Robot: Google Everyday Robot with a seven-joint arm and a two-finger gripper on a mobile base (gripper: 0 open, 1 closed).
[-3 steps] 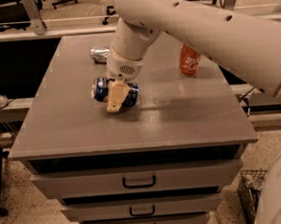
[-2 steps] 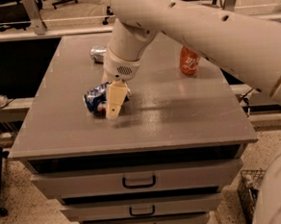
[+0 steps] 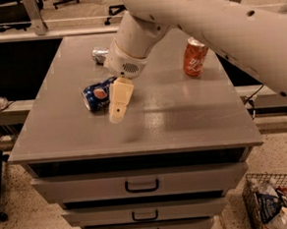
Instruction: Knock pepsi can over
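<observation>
Looks to me like the pepsi can (image 3: 98, 94) is already down: it's lying on its side on the left half of the surface (image 3: 188, 116), silver top facing the left edge, logo facing up. Your tool (image 3: 120, 101) hangs right at the can's right end, pointing down at the surface. It's open, but from this angle I honestly can't tell whether it's actually touching the can. So the job now is mostly not messing it up. A can on its side rolls easily, and there isn't much surface between it and the left edge, so I wouldn't push any further that way. Lift the tool straight up first, then pull back to the right. Watch the arm's sweep too, since the orange-red can (image 3: 194, 57) stands off to the right and the crushed silver can (image 3: 100, 54) sits near the back, right by the wrist.
</observation>
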